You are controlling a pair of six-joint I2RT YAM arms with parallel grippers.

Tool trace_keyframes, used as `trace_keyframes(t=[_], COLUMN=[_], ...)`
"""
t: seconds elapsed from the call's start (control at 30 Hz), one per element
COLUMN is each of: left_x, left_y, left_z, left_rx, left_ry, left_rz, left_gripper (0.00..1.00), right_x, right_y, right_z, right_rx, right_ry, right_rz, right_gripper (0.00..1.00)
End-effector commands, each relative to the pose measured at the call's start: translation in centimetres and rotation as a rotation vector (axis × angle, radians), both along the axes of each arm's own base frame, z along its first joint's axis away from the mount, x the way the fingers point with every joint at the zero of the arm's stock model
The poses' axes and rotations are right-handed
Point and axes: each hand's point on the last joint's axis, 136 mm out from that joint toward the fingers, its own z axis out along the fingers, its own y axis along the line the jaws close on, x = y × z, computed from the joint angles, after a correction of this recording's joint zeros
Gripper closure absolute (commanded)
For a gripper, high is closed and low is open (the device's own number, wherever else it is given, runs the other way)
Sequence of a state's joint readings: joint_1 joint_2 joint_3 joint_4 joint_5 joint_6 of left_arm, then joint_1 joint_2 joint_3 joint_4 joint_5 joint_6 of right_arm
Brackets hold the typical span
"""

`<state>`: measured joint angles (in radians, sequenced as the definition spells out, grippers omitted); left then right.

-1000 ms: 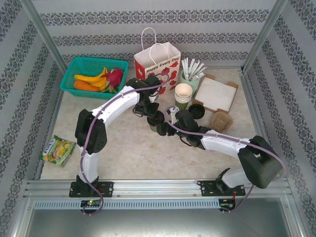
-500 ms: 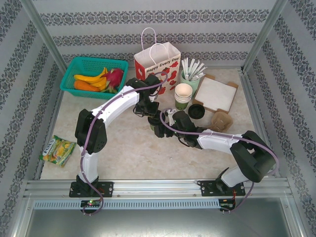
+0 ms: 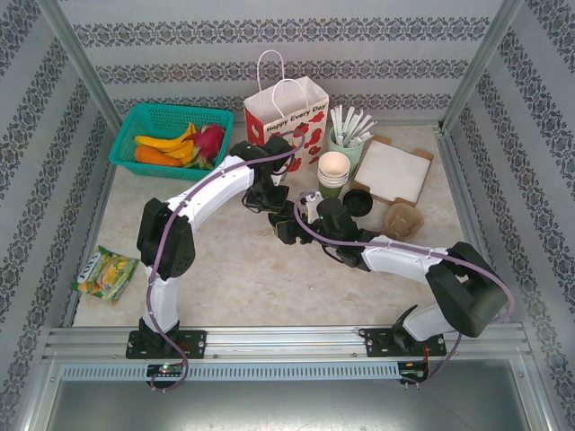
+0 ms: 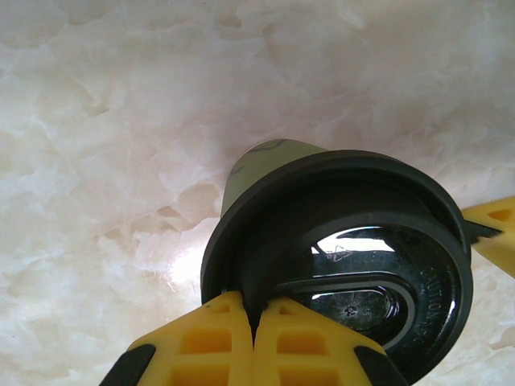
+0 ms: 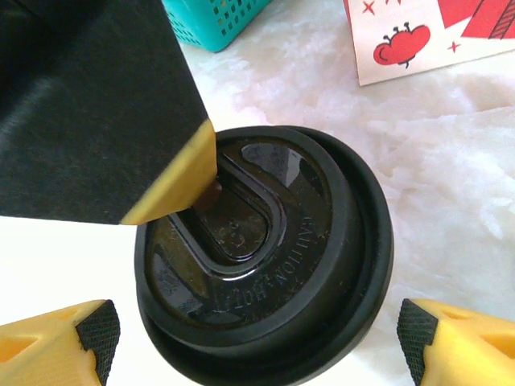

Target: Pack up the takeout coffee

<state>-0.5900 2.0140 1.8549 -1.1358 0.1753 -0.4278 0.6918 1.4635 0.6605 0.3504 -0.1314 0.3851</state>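
The takeout coffee (image 3: 287, 228), a dark green cup with a black lid (image 4: 354, 241), stands on the marble table in front of the paper bag (image 3: 286, 117). My left gripper (image 4: 256, 310) is shut on top of the lid, both yellow fingers together. In the right wrist view the left fingers press on the lid (image 5: 265, 257). My right gripper (image 5: 257, 330) is open and straddles the cup from the right, its fingertips (image 5: 420, 331) clear of the lid on both sides. In the top view the two grippers meet over the cup.
Near the cup's right stand cream paper cups (image 3: 333, 171), a pale green holder of white sticks (image 3: 346, 135), a loose black lid (image 3: 358, 202), a cardboard tray (image 3: 393, 169) and a brown cup carrier (image 3: 403, 218). A teal fruit basket (image 3: 162, 117) sits back left, a snack packet (image 3: 106, 272) front left.
My right gripper has slid left up to the cup and spread its fingers wider around it. The left gripper and the cup have stayed put.
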Motion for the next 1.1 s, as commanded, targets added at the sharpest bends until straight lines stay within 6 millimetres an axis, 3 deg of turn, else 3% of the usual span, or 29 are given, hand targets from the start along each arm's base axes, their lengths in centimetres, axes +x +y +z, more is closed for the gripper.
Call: trace_keyframes(t=[0.0,0.17,0.23,0.33,0.43,0.6,0.83,1.07], left_x=[-2.0,-2.2,-2.2,-2.0,-1.7,-1.2,-1.3,-1.5], left_y=[0.3,0.1,0.1,0.3,0.7,1.2,1.5,1.0], left_z=[-3.0,-3.3,-3.3,-3.2,-2.9,-1.7,-0.4,-1.0], left_rx=[0.068,0.058,0.054,0.065,0.086,0.115,0.132,0.111], left_ry=[0.116,0.124,0.126,0.112,0.099,0.046,0.03,0.052], left_rz=[-0.011,-0.014,-0.02,-0.034,-0.046,-0.109,-0.179,-0.17], left_gripper=[1.0,1.0,1.0,1.0,1.0,1.0,1.0,1.0], right_x=[1.2,1.2,0.8,0.3,-0.3,0.2,3.0,2.8], right_y=[0.4,-1.7,-2.1,-1.8,-1.0,-1.3,-4.3,-2.9], right_z=[-0.2,-3.9,-4.5,-3.4,-1.1,2.4,2.4,1.9], right_rx=[-0.02,-0.128,-0.14,-0.102,-0.036,0.175,0.295,0.325], right_ry=[-0.029,0.008,0.028,0.029,0.024,0.109,0.275,0.38], right_rz=[-0.008,-0.078,-0.079,-0.056,-0.002,0.012,-0.188,-0.137], right_gripper=[0.09,0.11,0.11,0.12,0.12,0.11,0.19,0.34])
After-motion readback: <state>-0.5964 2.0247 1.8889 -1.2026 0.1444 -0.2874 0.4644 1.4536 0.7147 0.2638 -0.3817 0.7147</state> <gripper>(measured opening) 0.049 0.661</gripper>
